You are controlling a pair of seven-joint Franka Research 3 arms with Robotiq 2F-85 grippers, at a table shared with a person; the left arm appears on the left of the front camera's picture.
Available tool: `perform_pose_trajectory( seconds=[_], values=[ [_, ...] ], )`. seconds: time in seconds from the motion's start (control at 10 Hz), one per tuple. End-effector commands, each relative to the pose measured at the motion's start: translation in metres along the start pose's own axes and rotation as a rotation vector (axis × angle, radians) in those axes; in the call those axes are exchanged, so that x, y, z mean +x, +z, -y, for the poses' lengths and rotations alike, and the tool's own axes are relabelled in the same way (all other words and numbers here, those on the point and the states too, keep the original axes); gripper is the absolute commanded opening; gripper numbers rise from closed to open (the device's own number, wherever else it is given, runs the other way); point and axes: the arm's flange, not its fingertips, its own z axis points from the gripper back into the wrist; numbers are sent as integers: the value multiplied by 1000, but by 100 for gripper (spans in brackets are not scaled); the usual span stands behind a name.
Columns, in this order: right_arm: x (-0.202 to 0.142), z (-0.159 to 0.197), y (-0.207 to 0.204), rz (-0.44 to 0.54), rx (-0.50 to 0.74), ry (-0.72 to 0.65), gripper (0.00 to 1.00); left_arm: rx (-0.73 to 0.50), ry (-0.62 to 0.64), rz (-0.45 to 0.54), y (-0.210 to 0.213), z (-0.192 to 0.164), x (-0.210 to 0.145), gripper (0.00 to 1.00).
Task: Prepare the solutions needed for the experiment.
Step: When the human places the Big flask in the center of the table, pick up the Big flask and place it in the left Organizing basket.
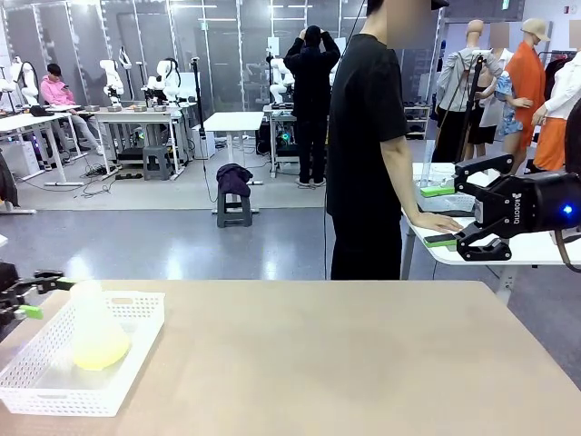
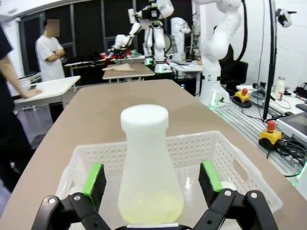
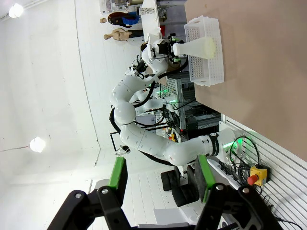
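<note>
The tan table (image 1: 345, 354) spans the near scene. A person in a black shirt (image 1: 368, 136) stands past its far edge, one hand (image 1: 436, 222) flat on a white side table (image 1: 508, 254) at the right. At the table's near left corner sits a white perforated basket (image 1: 136, 313), and standing upright inside it is the frosted conical flask (image 1: 95, 329) with its narrow neck up. A small pool of pale yellow-green liquid (image 2: 151, 208) lies at the flask's bottom.

The right gripper (image 1: 454, 213) hangs high at the far right, well apart from the basket, with its green-padded fingers spread and nothing between them; its own wrist view shows the same gap, pointing at open room.

The left gripper (image 2: 151, 184) is at the basket's left edge. In its wrist view the green pads (image 2: 94, 179) stand on either side of the flask's lower body, released, with a visible gap on each side as far as the wide-angle view lets me judge. The flask rests on the basket floor.
</note>
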Motion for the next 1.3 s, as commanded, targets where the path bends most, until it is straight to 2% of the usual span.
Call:
perform_pose_trajectory(
  seconds=[0.0,0.1,0.2,0.3,0.4,0.5,0.6,0.7,0.8,0.9,1.1,1.2],
  values=[
    [-1,-2,0,0,6,8,72,65,0,-16,32,11,20,100],
    [-1,-2,0,0,6,8,72,91,1,-39,36,21,37,100],
    [-1,-2,0,0,6,8,72,75,27,12,29,35,65,100],
    [-1,-2,0,0,6,8,72,76,132,36,20,49,89,100],
    [-1,-2,0,0,6,8,72,57,239,19,11,60,107,100],
    [-1,-2,0,0,6,8,72,11,310,-6,2,70,121,100],
    [-1,-2,0,0,6,8,72,2,371,11,-4,79,135,100],
    [-1,-2,0,0,6,8,72,15,474,-51,-14,89,147,100],
    [-1,-2,0,0,6,8,72,-31,573,-29,-23,97,156,100],
    [-1,-2,0,0,6,8,72,-27,733,14,-27,95,166,100],
    [-1,-2,0,0,6,8,72,-49,947,107,-35,86,180,100],
    [-1,-2,0,0,6,8,72,-93,992,134,-42,85,185,100]
  ],
)
